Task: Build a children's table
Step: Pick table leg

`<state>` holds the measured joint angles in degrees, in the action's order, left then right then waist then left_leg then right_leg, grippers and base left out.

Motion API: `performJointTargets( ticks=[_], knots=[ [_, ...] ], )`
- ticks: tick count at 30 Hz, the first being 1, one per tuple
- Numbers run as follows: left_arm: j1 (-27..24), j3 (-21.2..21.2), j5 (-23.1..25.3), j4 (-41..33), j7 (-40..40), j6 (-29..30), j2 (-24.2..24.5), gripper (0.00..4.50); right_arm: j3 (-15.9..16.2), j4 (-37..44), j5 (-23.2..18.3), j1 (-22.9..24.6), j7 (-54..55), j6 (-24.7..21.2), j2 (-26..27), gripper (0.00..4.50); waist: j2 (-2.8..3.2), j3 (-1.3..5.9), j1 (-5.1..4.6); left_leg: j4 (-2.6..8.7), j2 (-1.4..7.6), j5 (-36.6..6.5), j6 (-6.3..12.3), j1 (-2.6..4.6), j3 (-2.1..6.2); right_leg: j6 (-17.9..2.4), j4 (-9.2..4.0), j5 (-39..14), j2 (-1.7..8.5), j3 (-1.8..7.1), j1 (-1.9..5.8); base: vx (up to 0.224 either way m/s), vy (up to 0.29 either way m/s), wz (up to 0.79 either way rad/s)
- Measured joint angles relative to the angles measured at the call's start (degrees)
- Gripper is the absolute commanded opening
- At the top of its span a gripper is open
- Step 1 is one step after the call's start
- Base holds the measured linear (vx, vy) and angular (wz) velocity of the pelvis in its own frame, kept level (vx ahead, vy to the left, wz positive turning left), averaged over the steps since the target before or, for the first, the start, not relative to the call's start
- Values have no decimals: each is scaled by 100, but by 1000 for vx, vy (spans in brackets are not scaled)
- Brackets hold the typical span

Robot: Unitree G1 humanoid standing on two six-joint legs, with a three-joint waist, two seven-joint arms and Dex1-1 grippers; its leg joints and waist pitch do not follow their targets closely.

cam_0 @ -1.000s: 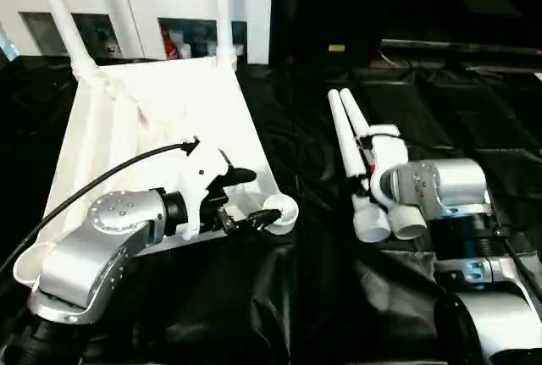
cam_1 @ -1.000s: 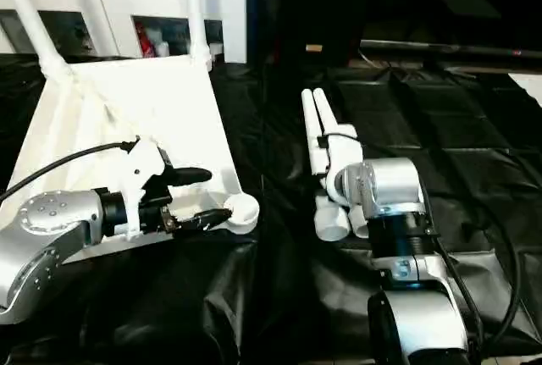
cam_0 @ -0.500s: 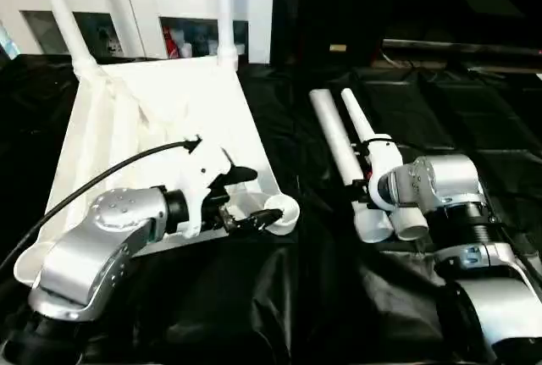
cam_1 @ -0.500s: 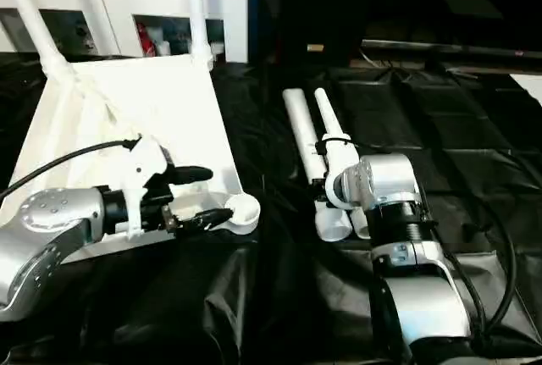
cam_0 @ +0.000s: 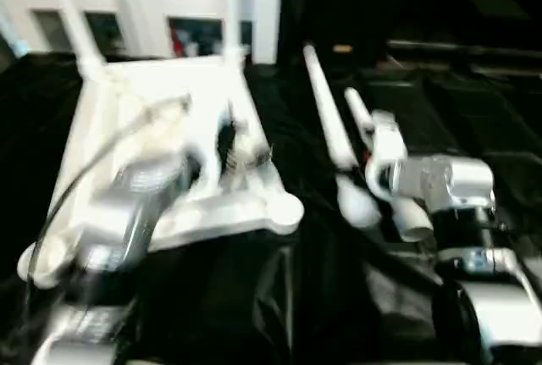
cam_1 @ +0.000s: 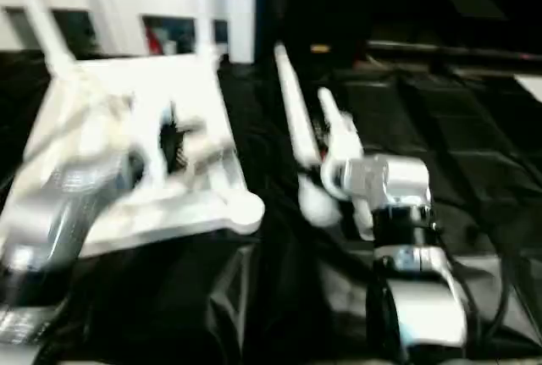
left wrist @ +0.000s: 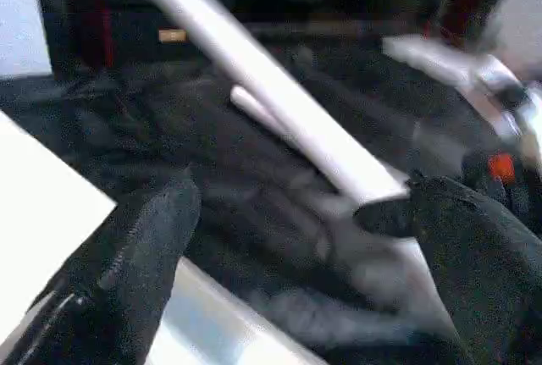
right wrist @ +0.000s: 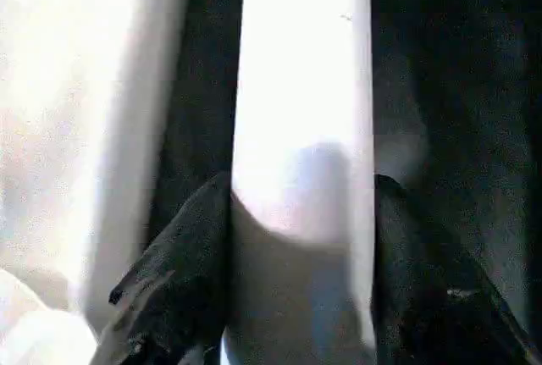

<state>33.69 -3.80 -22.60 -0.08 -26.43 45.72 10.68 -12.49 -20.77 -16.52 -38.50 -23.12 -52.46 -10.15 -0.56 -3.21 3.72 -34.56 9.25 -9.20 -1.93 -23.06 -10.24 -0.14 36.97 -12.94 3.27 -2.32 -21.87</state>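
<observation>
Two white legs (cam_0: 230, 9) are seen already standing upright in the far corner sockets of the inverted tabletop (cam_0: 161, 102), which lies on the black sheet (cam_0: 254, 297) at the robot's left. The near right corner socket (cam_0: 286, 211) of the tabletop is seen without a leg. The left gripper (left wrist: 288, 238) is held above the near part of the tabletop with its jaws spread wide and nothing between them; its outline in the head views is blurred.

On the right, a third leg (right wrist: 301, 128) is clamped between the black fingers (right wrist: 182, 272) of the right gripper (right wrist: 296, 238), the fingers pressed against both sides of the tube. A loose leg (cam_0: 329, 124) is seen lying at a slant just beside it on the black sheet, with its thin end pointing toward the cabinet (cam_0: 152, 9) at the back and its thick end toward the robot. Which leg is which in the head views cannot be told with certainty.
</observation>
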Motion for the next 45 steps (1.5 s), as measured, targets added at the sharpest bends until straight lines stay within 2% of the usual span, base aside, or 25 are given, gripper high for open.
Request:
performJointTargets(
  ticks=[2, 3, 7, 12, 21, 22, 24, 40, 45],
  knots=[
    [216, -225, -228, 313, 133, 82, -201, 450, -12, 261, -180, 268, -375, 441, 54, 188, 0, 0, 19, 0, 1, 5, 12, -5, -1, -2, -2, -1, 0, -2, -3, 0, 0, 0],
    [330, -311, -337, 451, 177, 100, -299, 450, -41, 395, -302, 370, -590, 520, 81, 188, 1, -1, 31, 0, 2, 13, 28, -7, -2, -2, -3, -1, 0, -2, -4, 0, 0, 0],
    [765, -627, -606, 786, 313, 244, -692, 450, -179, 1013, -848, 615, -1140, 482, 168, 188, 1, -1, 72, -1, 3, 13, 40, -8, -7, -2, -11, -1, 0, -4, -1, 0, 0, 0],
    [969, -902, -1030, 988, 432, 440, -949, 450, 85, 1668, -1244, 948, -1750, 459, 69, 188, 1, 0, 130, -1, 5, 13, 40, -1, -7, -2, -10, -1, 0, -5, 5, 0, 0, 0],
    [964, -1063, -1530, 914, 436, 813, -1235, 450, 666, 2034, -1305, 1158, -2180, 456, -108, 188, -20, -13, 141, 0, 7, 13, 40, -4, -7, -2, -14, 0, 1, -9, 4, 0, 0, 0],
    [964, -1056, -1538, 894, 444, 819, -1238, 421, 714, 2047, -1305, 1174, -2195, 458, -123, 188, -20, -13, 141, 0, 7, 13, 40, -5, -7, -2, -16, 0, 1, -8, 4, 0, 0, 0],
    [962, -1039, -1534, 879, 494, 822, -1242, 414, 822, 2061, -1304, 1184, -2227, 458, -159, 188, -24, -15, 141, 0, 7, 13, 40, -6, -7, -2, -19, 0, 1, -8, 4, 0, 0, 0],
    [887, -1049, -1602, 773, 701, 934, -1284, 295, 996, 2083, -1308, 1184, -2215, 557, -216, 188, -28, -18, 140, 4, 6, 11, 44, -14, -7, -1, -39, 0, 1, -10, 5, 0, 0, 0],
    [878, -1058, -1594, 759, 991, 955, -1315, 259, 1065, 2085, -1306, 1184, -2142, 582, -228, 188, -28, -18, 138, 6, 7, 11, 44, -14, -7, -1, -40, 0, 1, -10, 6, 0, 0, 0]
  ],
)
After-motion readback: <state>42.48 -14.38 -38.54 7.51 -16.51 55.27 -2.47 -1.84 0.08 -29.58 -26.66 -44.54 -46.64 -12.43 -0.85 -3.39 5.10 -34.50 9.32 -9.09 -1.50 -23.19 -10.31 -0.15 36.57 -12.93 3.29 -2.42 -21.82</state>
